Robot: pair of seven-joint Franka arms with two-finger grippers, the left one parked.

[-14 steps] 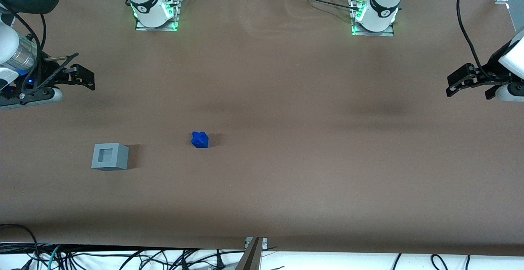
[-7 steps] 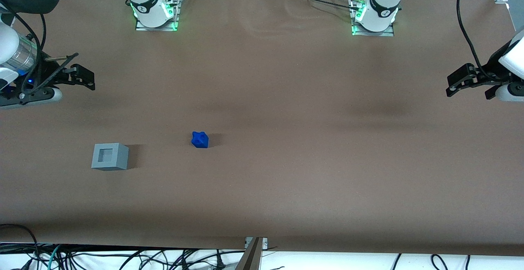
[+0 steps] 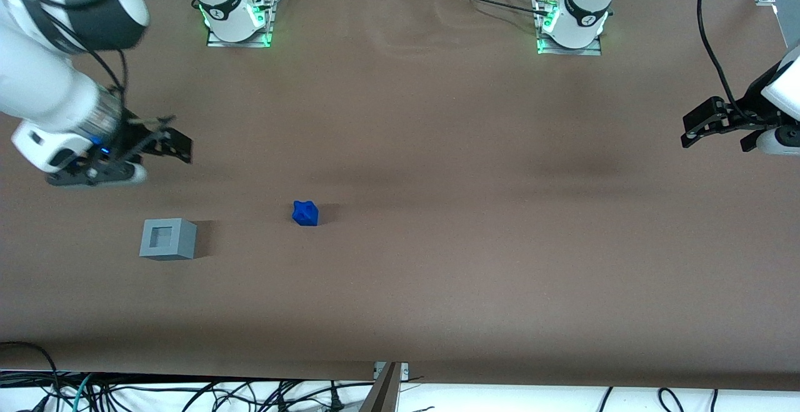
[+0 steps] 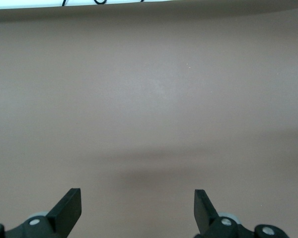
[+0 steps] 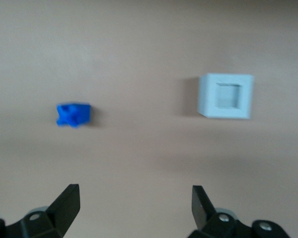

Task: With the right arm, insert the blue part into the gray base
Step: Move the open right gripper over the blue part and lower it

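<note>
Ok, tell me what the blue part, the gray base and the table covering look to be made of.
Blue part: likely hard plastic, uniform saturated blue, matte, bumpy molded corners. Gray base: likely plastic too, even light gray, matte, with crisp edges around its square socket. Table covering: brown sheet, perhaps paper or fabric; dull, with faint wrinkles. The gripper hangs open above the table, nearer to the front camera than the base.

The right arm [image 3: 50, 80] reaches out high above the table at its own end, its white forearm sloping down to a silvery wrist ring with a small blue light. Its black gripper [image 3: 178, 147] points down at the table. The two fingers [image 5: 67, 203] stand wide apart with nothing between them.
</note>
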